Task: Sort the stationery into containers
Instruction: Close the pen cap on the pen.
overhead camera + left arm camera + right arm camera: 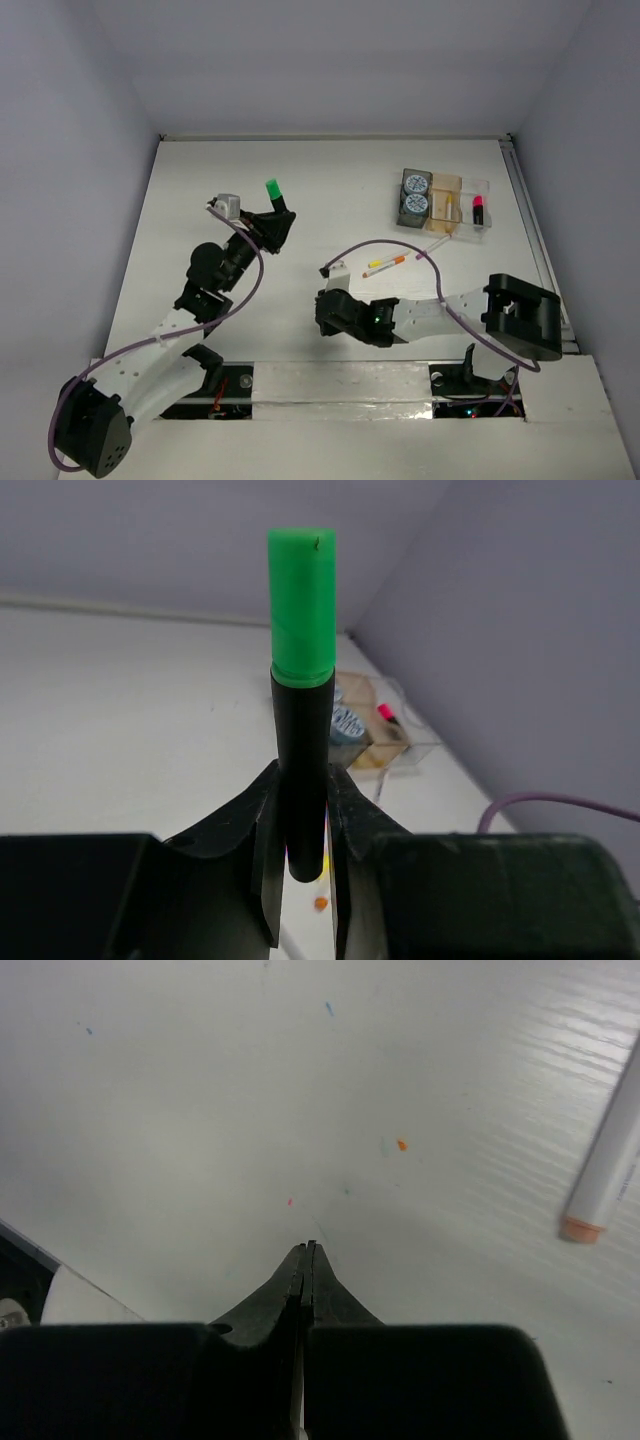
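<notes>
My left gripper (268,226) is shut on a black highlighter with a green cap (272,190), held upright above the table left of centre. In the left wrist view the highlighter (301,605) stands straight up between my fingers (265,830). The containers (462,186) sit at the back right, a row of joined trays. Two blue-white rolls (414,196) lie in the dark grey tray and a pink-capped highlighter (478,210) lies in a clear one. Thin pens (386,263) lie on the table in front of the trays. My right gripper (323,312) (306,1250) is shut on nothing, low over bare table.
A white pen with an orange end (603,1172) lies to the right of my right gripper. A purple cable (400,248) loops over the table from the right arm, close to the pens. The trays (400,748) show far ahead in the left wrist view, against the right wall.
</notes>
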Controlling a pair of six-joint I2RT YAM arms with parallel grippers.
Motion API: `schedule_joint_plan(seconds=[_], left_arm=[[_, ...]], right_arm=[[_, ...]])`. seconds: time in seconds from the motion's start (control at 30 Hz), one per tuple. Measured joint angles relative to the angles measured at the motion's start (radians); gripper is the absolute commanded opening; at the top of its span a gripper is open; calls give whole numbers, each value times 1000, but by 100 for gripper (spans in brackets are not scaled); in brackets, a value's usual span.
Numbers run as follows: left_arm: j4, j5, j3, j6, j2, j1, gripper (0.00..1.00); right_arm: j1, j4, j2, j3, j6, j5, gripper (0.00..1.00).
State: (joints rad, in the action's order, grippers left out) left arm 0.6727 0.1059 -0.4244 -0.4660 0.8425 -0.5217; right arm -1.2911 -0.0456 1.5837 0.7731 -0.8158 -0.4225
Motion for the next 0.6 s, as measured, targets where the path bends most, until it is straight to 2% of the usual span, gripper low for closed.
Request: schedule_joint_plan(seconds=[0.13,0.17,0.23,0.3,0.33,0.43,0.47,0.53,0.57,0.6], left_arm=[[98,23,27,-18,-37,0,0],[103,29,42,-22,-43,0,0],[101,53,73,-25,-53,0,0],[100,87,95,-29,-60,0,0],[103,108,103,-32,-63,0,0],[127,186,127,-48,-70,0,0],[147,215,137,-59,-70,0,0],[192,284,159,-82,-70,0,0],[220,319,172,-101,-67,0,0],[249,355,182,-119,-62,0,0]], right_arm=[[24,73,-59,0,12,4,15],[33,82,-91,0,20,3,25],[51,89,-147,0,42,6,38],[79,90,-203,0,87,26,44],[96,89,-232,0,117,46,50],[166,75,-340,-19,226,133,58],[197,66,-389,-31,267,170,66],[272,42,-501,-58,347,267,76],[306,23,-551,-68,384,318,85],[332,7,-591,-74,411,356,89]])
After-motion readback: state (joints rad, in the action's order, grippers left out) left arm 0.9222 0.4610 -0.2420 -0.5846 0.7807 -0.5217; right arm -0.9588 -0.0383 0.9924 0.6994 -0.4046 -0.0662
